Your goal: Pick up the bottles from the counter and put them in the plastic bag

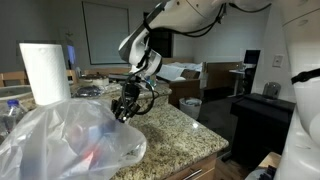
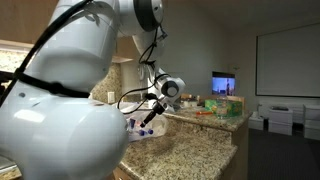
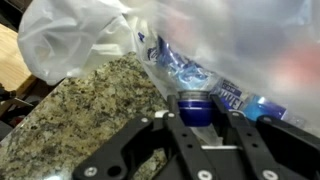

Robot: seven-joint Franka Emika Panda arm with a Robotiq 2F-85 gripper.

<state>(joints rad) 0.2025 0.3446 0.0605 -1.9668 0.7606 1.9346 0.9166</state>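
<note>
gripper (image 3: 200, 120) clamped on blue-capped bottle (image 3: 195, 102), apparently partly inside plastic bag (image 3: 80, 40), over counter (image 3: 90, 110).

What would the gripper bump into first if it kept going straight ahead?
Probably the plastic bag. The gripper is shut on a blue-capped bottle, and the bag lies just ahead; depth is unclear.

bottle (image 3: 196, 104) blurred against plastic bag (image 3: 80, 40), gripper (image 3: 196, 120) base cut off below
</note>
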